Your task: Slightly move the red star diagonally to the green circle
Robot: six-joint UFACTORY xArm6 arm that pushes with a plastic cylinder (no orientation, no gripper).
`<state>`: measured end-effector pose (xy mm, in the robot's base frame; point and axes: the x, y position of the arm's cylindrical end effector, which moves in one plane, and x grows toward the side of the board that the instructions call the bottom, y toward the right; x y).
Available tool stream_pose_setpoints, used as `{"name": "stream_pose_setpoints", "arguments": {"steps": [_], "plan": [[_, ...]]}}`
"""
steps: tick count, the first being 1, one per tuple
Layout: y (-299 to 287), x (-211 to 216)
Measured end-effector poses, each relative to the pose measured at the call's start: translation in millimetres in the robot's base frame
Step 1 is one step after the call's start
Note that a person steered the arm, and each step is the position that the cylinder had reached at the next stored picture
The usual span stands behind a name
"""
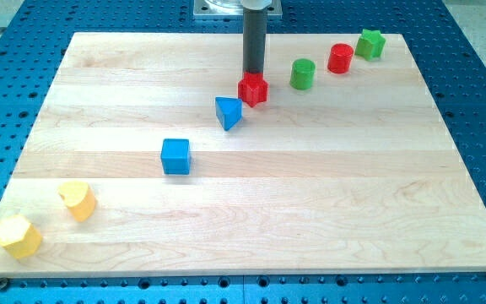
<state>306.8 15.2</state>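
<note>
**Tip at the red star, near the board's top edge**

The red star [252, 89] sits near the top edge, centre-right. My tip [253, 74] meets its top side, holding nothing. The green circle [302, 74] stands nearby, rightward; a blue triangle [228, 112] lies just left-below.

Blue cube [175, 156], yellow blocks [78, 200], wooden board [310, 211]

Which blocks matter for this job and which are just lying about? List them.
Job: red star, green circle, my tip at the star's top edge.

Lying about: red cylinder, green star, blue triangle, blue cube, two yellow blocks at the view's bottom left.
</note>
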Motion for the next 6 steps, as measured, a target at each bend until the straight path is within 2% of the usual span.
{"name": "stream_pose_setpoints", "arguments": {"steps": [1,2,3,5,6], "plan": [[-45,-23],[-48,28],[-5,40],[-34,4],[-41,-1]]}}
